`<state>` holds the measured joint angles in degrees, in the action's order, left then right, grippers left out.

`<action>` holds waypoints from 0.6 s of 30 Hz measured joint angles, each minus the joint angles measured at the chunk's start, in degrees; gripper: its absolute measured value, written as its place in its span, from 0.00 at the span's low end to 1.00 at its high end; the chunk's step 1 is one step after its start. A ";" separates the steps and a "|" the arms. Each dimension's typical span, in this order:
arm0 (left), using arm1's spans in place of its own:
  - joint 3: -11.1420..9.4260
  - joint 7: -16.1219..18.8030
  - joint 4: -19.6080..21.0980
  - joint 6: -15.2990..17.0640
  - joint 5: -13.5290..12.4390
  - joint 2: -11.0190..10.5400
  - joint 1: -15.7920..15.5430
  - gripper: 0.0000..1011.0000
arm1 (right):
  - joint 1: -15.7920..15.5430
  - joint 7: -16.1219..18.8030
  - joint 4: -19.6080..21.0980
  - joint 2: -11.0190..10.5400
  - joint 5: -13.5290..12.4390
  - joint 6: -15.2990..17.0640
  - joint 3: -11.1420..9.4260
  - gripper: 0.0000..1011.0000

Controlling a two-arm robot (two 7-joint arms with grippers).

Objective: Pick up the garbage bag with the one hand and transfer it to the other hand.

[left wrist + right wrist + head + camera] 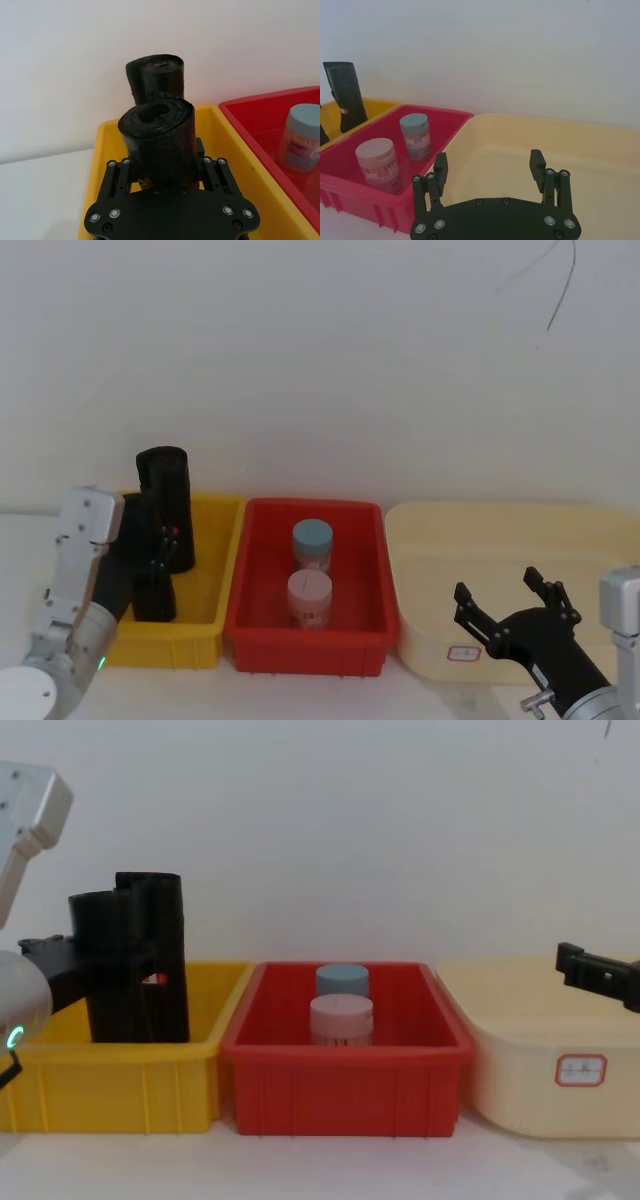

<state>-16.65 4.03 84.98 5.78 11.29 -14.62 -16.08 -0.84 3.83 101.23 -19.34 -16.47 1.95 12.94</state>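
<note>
Clamping garbage bag (159, 135) upright: left gripper (167, 167).

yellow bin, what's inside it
Two black rolls: the garbage bag, clamped in the left gripper, and a taller roll behind it. Floor beneath them is covered. Right gripper idles open by the cream bin.

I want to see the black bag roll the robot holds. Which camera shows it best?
The left wrist view: the garbage bag stands close up between the fingers of the left gripper. The chest view shows its side; the head view, little.
</note>
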 joint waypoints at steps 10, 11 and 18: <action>0.25 -2.43 0.18 1.19 0.99 0.45 -1.18 0.51 | 0.00 0.00 0.00 0.00 0.00 0.00 0.00 0.99; 0.27 -2.64 0.47 1.40 1.07 0.44 -1.28 0.51 | 0.00 0.00 0.00 0.00 0.00 0.00 0.00 0.99; 0.31 -5.04 3.98 3.43 1.94 0.10 -2.49 0.49 | 0.00 0.00 0.00 0.00 0.00 0.00 0.00 0.99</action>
<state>-16.34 -1.02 88.97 9.21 13.23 -14.52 -18.57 -0.84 3.83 101.23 -19.33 -16.46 1.95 12.94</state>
